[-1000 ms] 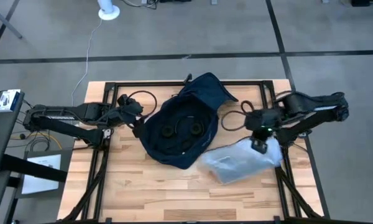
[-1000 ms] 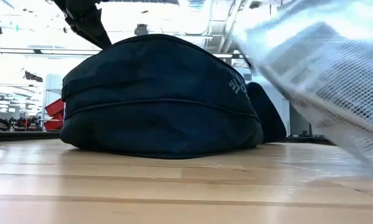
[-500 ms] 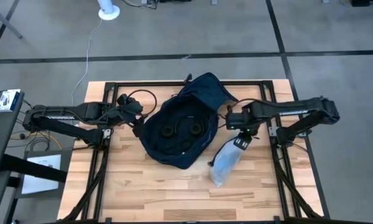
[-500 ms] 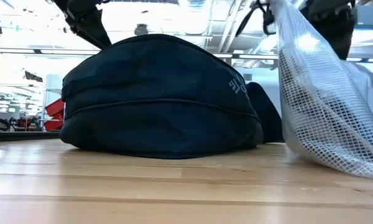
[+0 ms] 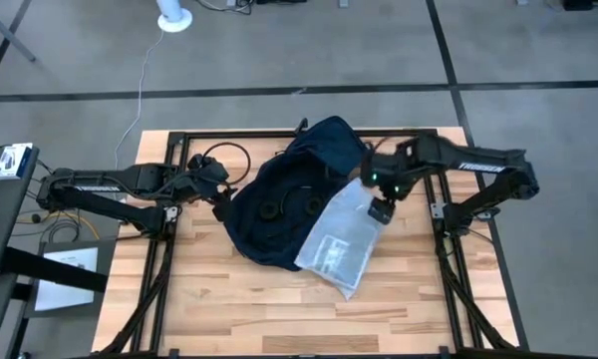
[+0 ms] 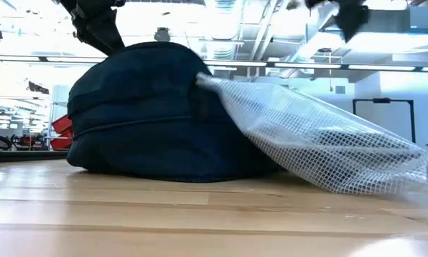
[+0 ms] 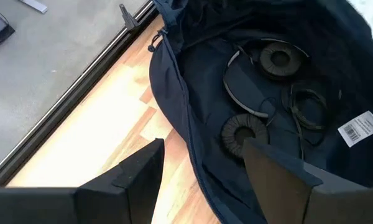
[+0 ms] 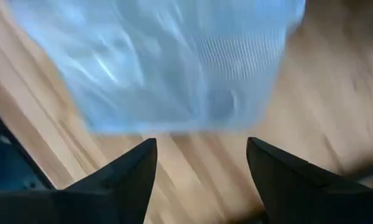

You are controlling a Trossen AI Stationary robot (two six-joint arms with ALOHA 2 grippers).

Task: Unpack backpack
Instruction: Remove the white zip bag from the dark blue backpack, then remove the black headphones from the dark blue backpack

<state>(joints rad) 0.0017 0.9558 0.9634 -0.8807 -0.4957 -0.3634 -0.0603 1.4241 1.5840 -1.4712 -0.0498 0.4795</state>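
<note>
Grey floor is surrounding a light wooden table point(image 5: 229, 309), and the navy backpack point(image 5: 279, 214) is lying open near its middle, mouth facing up. Inside it, a pair of black headphones point(image 7: 261, 93) is resting on the lining beside a white label point(image 7: 360, 127).

Leaning against the backpack's right side, a clear mesh-reinforced pouch point(image 5: 341, 239) is resting with its far end on the wood; in the low view it is draping from the bag's shoulder down to the table. The right gripper point(image 5: 381, 209) is hovering just above the pouch's upper end, and in its own wrist view the jaws are standing wide with nothing between them, so the pouch looks freed. The left gripper point(image 7: 202, 171) is sitting at the backpack's left rim, fingers spread wide on either side of the fabric edge, not visibly pinching it.

To do this step well, the right arm should be lifting clear without snagging the pouch, which is overlapping the bag and could slide back against the opening. The headphones seem the next item, so a steady hold on the rim would be keeping the mouth open.
</note>
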